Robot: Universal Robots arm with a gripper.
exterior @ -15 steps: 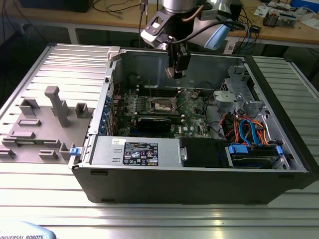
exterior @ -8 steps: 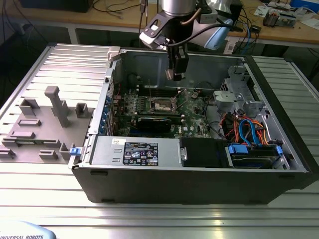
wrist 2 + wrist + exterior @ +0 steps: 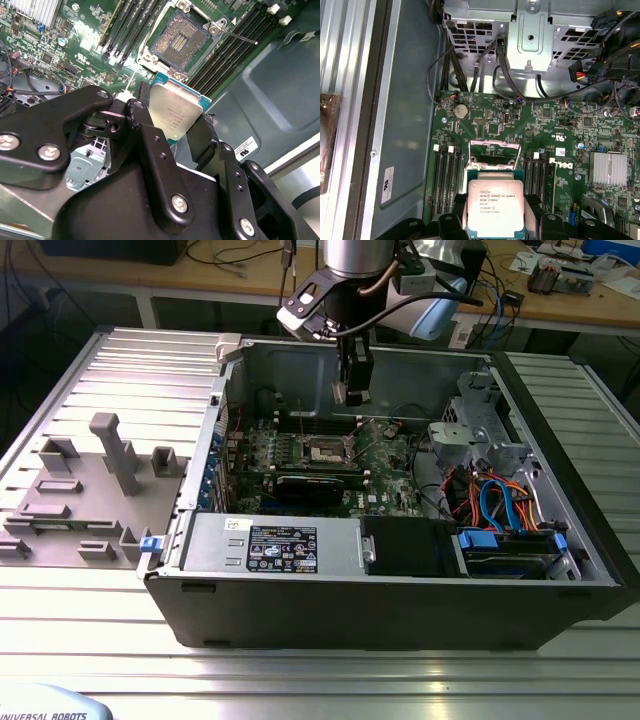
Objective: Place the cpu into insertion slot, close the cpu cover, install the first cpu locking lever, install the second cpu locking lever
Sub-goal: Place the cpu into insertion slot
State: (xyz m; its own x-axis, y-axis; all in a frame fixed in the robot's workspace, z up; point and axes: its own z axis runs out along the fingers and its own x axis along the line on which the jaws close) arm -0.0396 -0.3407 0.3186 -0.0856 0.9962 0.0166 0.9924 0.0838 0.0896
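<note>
Two black fingers of the hand (image 3: 171,120) pinch the small, flat, square cpu (image 3: 177,112) with its dull silver-grey metal top by opposite edges, so the hand is narrowed on the chip and carries it clear of everything else. Holding it by the edges leaves the underside free to meet the contacts and keeps the fingers outside the socket's rim, which I judge to be the point of this grip. The first wrist view shows the same hold: the hand (image 3: 495,217) flanks the cpu (image 3: 495,200), whose metal top faces the camera.

The chip hangs over the green motherboard (image 3: 75,45), close to but apart from the insertion slot (image 3: 180,42), a small square dark recess with a silvery metal rim. Its bed of contacts lies bare, with nothing seated in it. A thin silvery frame with an open centre, the cpu cover (image 3: 495,142), appears swung up off the slot. A thin wire locking lever (image 3: 240,37) juts out free beside it. Both look released so the socket can take the chip.

In the exterior view the silver arm (image 3: 355,255) drops from the upper middle of the frame, wrist pointing straight down. The hand (image 3: 353,390) hangs upright inside the open dark grey computer case (image 3: 400,610), above the insertion slot (image 3: 330,450) at the frame's centre. The case lies on its side on the ribbed metal counter (image 3: 300,680).
</note>
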